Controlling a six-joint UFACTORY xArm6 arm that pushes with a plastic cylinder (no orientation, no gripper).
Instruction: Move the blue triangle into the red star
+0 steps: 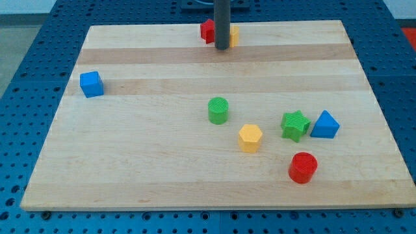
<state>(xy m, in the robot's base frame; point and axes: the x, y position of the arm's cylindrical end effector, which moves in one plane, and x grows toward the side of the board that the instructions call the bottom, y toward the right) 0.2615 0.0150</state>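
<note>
Rod at the desk's far edge, blue triangle away at lower right.

My tip (221, 48) rests at twelve o'clock on the desk (162, 162), between a red block (207, 30) and a yellow block (233, 35), both partly hidden. No pincer shows. The blue triangle (325, 125) sits at four o'clock, just beside the green star (294, 125). No writing is legible.

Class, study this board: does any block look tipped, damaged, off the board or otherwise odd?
Nothing stands out. Every block sits flat on the wooden board. The blue triangle sits close beside the green star at the view's right. My tip partly hides a red block and a yellow block at the top edge.
</note>
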